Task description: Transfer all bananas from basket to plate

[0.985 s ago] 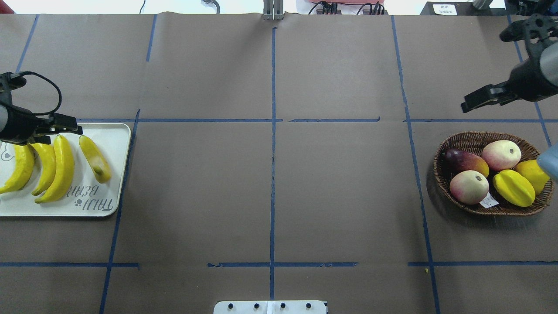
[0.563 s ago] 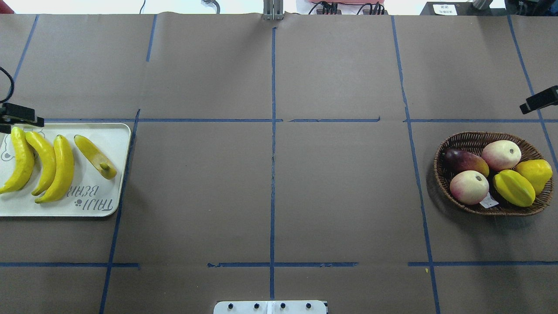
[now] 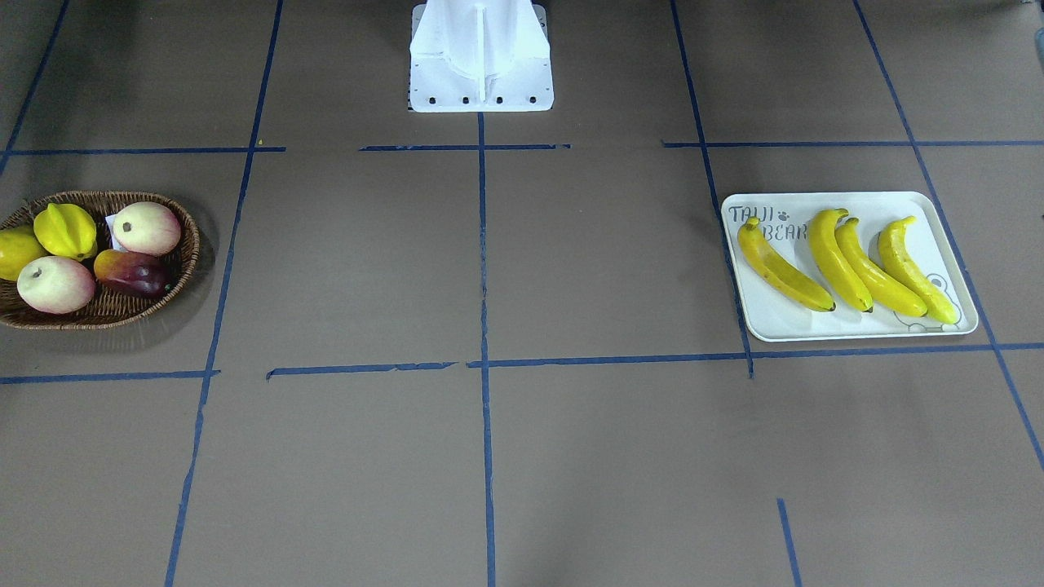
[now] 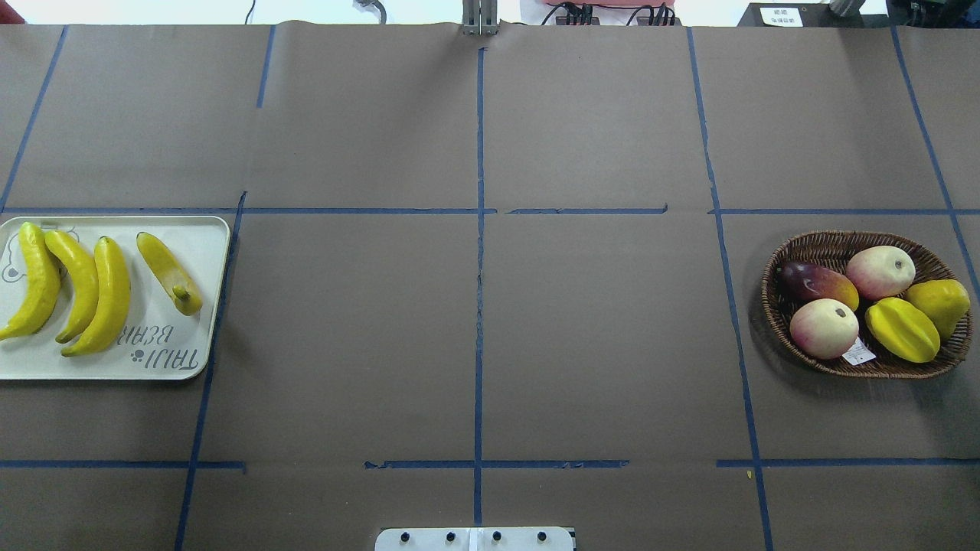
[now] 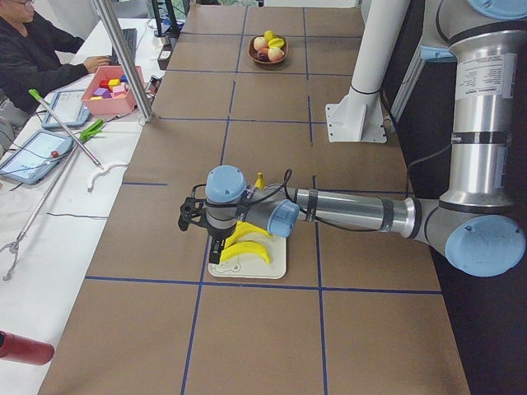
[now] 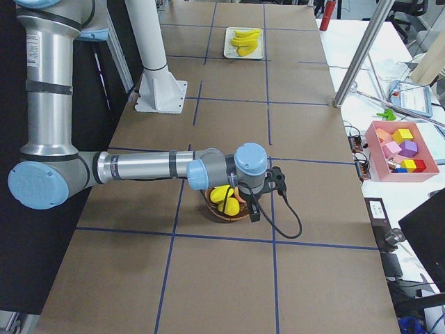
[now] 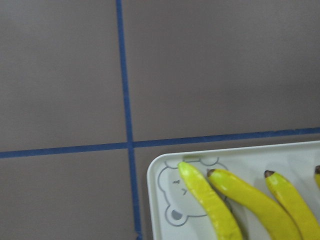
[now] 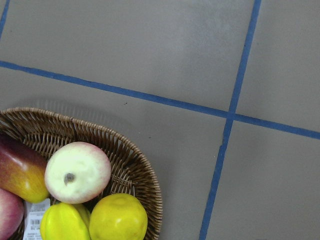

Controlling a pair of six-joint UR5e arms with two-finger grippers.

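Left claw (image 5: 216, 248) hangs over one end of the flat off-white rectangular plate (image 4: 195, 237). All four long curved bright yellow plastic bananas (image 4: 111, 295) lie side by side on it, below that claw. Only a side view catches the claw, so honestly can't tell if its fingers are apart or together, but it's not gripping anything. Right claw (image 6: 252, 209) hovers above the shallow oval brown wicker basket (image 4: 827, 243). Same deal, can't tell, but it's empty. Round pinkish and yellow fruit (image 4: 880, 272) sits under it.

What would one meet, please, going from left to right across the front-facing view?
basket of mixed fruit → white robot base → plate holding four bananas
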